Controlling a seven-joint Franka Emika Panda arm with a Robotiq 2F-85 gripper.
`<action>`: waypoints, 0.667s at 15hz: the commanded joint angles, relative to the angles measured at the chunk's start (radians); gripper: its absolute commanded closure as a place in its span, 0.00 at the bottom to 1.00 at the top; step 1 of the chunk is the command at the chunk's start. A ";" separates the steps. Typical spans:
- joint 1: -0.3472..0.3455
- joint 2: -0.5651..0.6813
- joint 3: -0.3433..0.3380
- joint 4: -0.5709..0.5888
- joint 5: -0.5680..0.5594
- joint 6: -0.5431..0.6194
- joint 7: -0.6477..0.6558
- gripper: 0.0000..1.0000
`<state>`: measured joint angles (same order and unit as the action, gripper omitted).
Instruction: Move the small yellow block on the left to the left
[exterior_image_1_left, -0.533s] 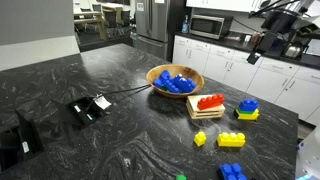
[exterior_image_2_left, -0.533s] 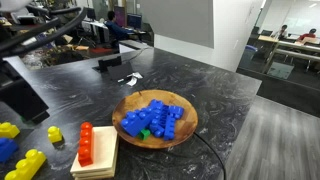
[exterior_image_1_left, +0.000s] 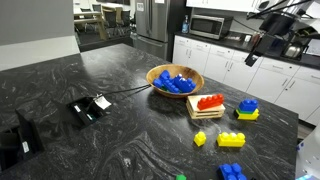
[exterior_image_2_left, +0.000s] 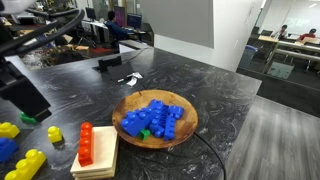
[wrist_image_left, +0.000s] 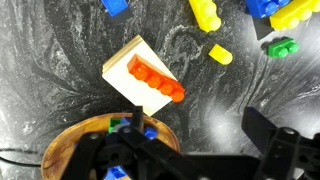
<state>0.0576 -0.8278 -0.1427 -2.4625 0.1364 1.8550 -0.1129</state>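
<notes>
Dark marbled countertop (exterior_image_1_left: 120, 120) here, and the small yellow block (wrist_image_left: 219, 54) sits loose on it, near the longer yellow brick (wrist_image_left: 205, 12) and not far from the wooden slab (wrist_image_left: 122, 62) carrying a red brick (wrist_image_left: 155, 82). My claw (wrist_image_left: 188, 150) hangs well above, jaws spread wide, gripping nothing, to one side of the wooden bowl (wrist_image_left: 62, 150).
</notes>
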 joint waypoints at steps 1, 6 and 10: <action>-0.021 0.003 0.013 0.002 0.013 -0.003 -0.012 0.00; 0.016 0.027 0.060 -0.020 -0.001 -0.011 -0.039 0.00; 0.084 0.109 0.151 -0.061 0.010 0.008 -0.030 0.00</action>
<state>0.1188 -0.7719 -0.0302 -2.5258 0.1369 1.8539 -0.1231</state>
